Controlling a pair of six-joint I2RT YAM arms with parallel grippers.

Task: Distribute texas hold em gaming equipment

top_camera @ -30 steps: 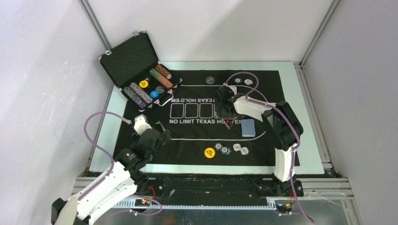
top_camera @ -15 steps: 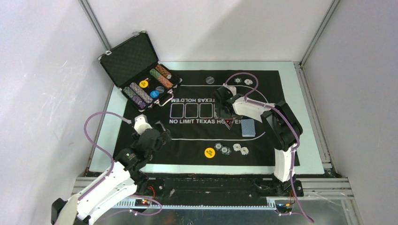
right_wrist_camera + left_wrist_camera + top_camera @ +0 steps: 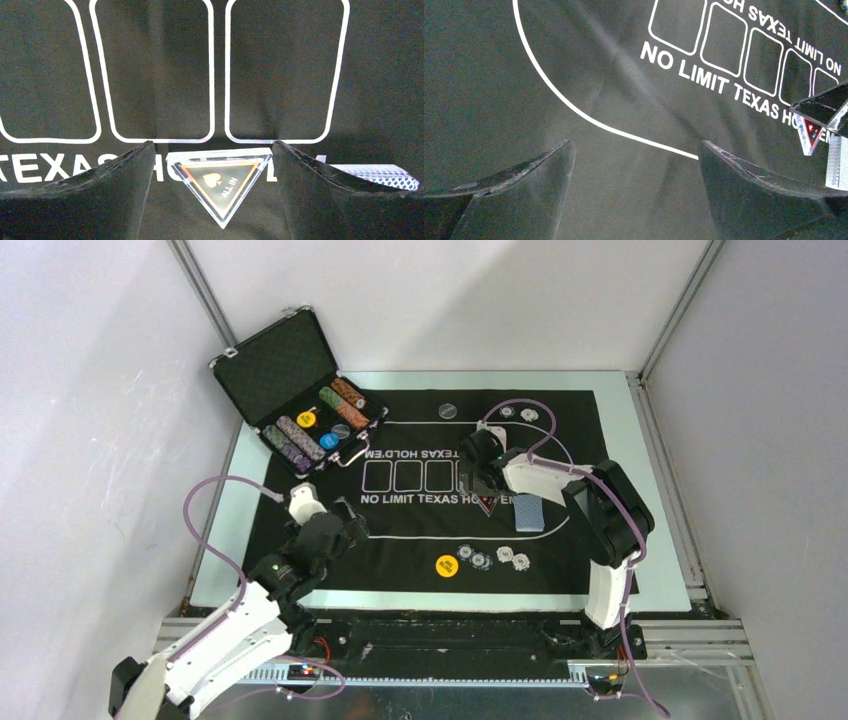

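Black mat (image 3: 280, 75), white lettering, lies under both your claws. Right claw (image 3: 212, 145): jaws parted, straddling the red-black triangle marker (image 3: 220, 185), which lies flat between them; blue-backed playing cards (image 3: 380, 176) just outside one finger. Left claw (image 3: 636, 144): jaws wide apart, nothing held.

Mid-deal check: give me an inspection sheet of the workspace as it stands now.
Surface: black mat lying flat on pale table.
Job's things: triangle marker and blue-backed cards mid-mat; yellow disc and chips near edge; more chips far edge; open case holds chip rows.
Clutter: nothing seen.
Grippers: left gripper open, empty, over bare mat; right gripper open, straddling the triangle marker.
Cables: purple loops on both arms.
Surroundings: white walls, metal frame.
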